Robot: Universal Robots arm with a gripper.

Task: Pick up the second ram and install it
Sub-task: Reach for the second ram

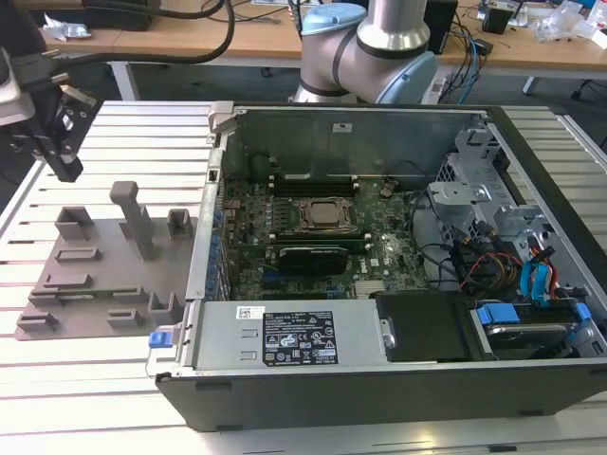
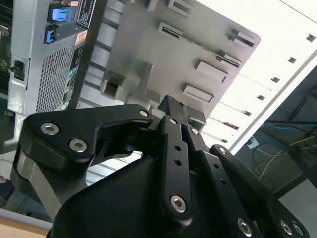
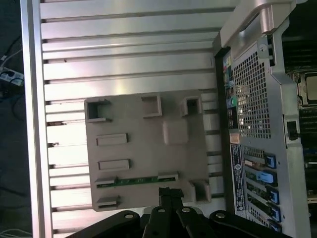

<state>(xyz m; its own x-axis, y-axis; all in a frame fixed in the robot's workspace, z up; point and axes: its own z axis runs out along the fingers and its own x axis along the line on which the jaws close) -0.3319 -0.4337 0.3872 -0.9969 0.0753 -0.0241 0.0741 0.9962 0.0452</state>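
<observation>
So in the exterior view the gripper (image 1: pixel 66 172) hangs up in the air at the exterior view's left, over the grey holder tray (image 1: pixel 104 237), touching nothing. The second ram (image 1: pixel 95 294) lies low on that tray toward its near side, propped between two little holders and well apart from the gripper. To the right of the tray sits the open PC case (image 1: pixel 379 370), with the CPU socket (image 1: pixel 327 216) in the middle of the board. In the second wrist view you're looking along the black fingers (image 2: pixel 171 129) at the tray, and the tips look pressed together with nothing pinched between them; I can't pick out the stick from that angle. The first wrist view looks straight down: the green stick runs along the tray between its end holders, and the closed fingertips sit above a spot just beside it, empty. My take on handling it: it should be very light and stiff but brittle, with chips on the faces and contacts along one long edge. I'd grab it by the flat faces around the middle, staying off the contact edge, and not squeeze hard or twist.
</observation>
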